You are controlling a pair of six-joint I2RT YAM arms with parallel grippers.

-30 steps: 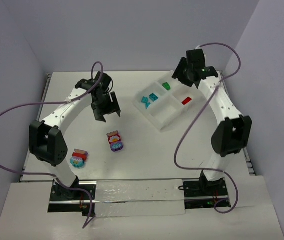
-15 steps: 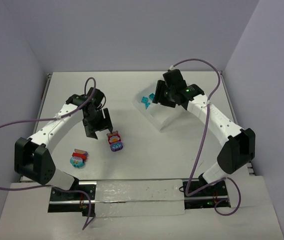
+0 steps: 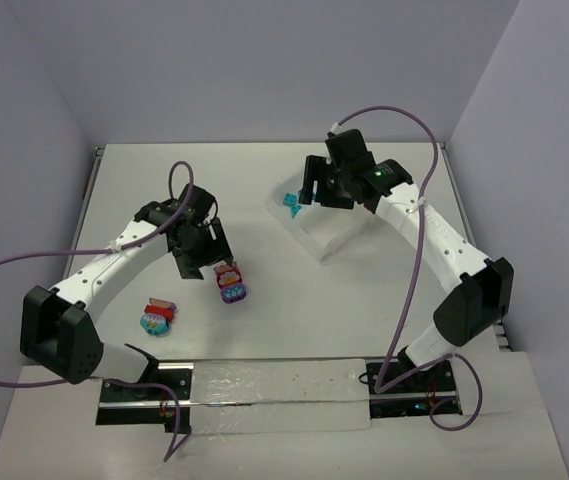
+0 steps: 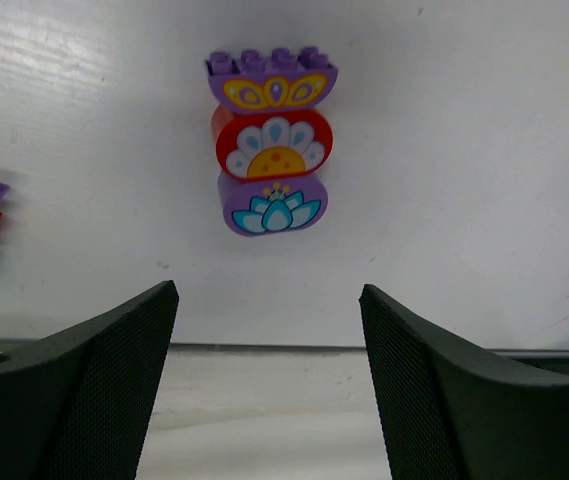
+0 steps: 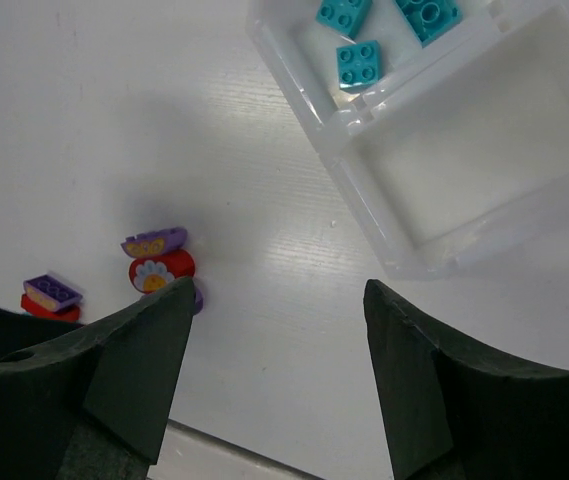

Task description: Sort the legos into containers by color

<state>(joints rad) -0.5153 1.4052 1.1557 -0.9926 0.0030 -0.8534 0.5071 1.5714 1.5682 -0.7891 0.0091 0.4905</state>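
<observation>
A small clump (image 3: 156,317) of purple, red and teal legos lies at 8 o'clock on the white tabletop (image 3: 294,320), nearest the arm bases. Just beyond, toward the centre, a taller clump (image 4: 274,140) lies flat: a purple brick, a red flower-printed piece and a purple one joined in a row. The left pincer (image 4: 269,380) hangs over the tabletop with its jaws spread and nothing between them. The taller clump sits at its 12 o'clock, apart from both fingers. Farther back, at 1 o'clock from the centre, stands the clear tray (image 3: 329,238), and three teal bricks (image 5: 364,60) rest in its left compartment. The right pincer (image 5: 274,380) is poised above the tray's left corner, jaws spread and holding nothing, with both clumps at 9 o'clock in its wrist view.
</observation>
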